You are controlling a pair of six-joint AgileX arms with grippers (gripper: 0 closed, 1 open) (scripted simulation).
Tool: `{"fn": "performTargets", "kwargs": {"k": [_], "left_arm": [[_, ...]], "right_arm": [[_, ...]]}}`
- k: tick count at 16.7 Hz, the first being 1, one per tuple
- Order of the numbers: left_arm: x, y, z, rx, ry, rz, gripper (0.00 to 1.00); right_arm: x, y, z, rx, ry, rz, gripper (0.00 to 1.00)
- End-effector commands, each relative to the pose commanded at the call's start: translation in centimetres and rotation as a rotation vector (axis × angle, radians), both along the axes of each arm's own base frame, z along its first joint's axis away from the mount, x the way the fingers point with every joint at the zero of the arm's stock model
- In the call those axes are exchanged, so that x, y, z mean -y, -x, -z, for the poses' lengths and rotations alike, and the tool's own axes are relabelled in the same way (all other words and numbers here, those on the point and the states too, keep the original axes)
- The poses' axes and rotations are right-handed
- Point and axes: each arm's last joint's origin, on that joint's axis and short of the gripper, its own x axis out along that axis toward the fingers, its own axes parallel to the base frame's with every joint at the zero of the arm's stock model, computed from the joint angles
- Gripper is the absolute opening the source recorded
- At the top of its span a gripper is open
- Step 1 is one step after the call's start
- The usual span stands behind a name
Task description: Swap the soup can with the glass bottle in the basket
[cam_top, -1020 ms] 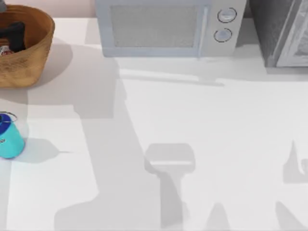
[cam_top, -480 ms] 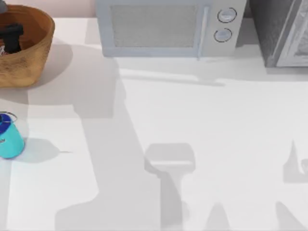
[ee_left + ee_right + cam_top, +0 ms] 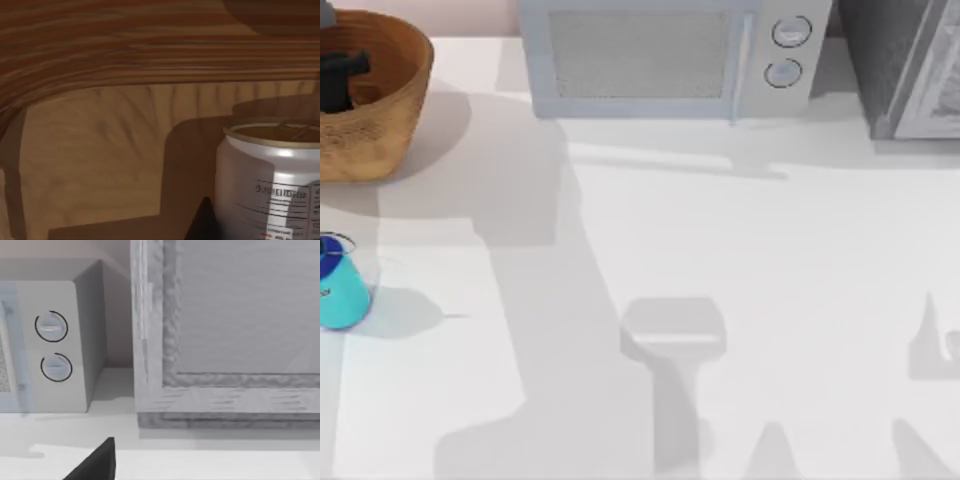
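The basket (image 3: 390, 120) stands at the table's far left back corner. My left gripper (image 3: 340, 80) hangs inside it as a dark shape over the floor of the basket. In the left wrist view the soup can (image 3: 272, 185) stands upright on the ribbed basket wall and floor (image 3: 100, 150), very close to the gripper, its dull gold top and white label showing. The glass bottle (image 3: 335, 285), teal with a dark blue top, stands on the table in front of the basket, apart from both arms.
A microwave (image 3: 660, 60) sits at the back centre, its two knobs (image 3: 52, 345) in the right wrist view. A grey cabinet (image 3: 910, 70) stands at the back right, close ahead of the parked right arm. Arm shadows lie on the white table (image 3: 720, 250).
The left gripper has sunk deeper into the basket and now covers the soup can, which showed beside it one second ago. The bottle has not moved.
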Motion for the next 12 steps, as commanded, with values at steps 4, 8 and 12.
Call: {"fn": "performTargets", "kwargs": {"k": [4,8,12], "left_arm": [[0.0,0.0,0.0,0.0,0.0,0.0,0.0],[0.4,0.6,-2.5,0.027,0.001,0.006,0.0],[0.2,1.1,-3.9,0.063,-0.018,-0.014,0.0]], "right_arm": [[0.0,0.0,0.0,0.0,0.0,0.0,1.0],[0.0,0.0,0.0,0.0,0.0,0.0,1.0],[0.0,0.0,0.0,0.0,0.0,0.0,1.0]]}}
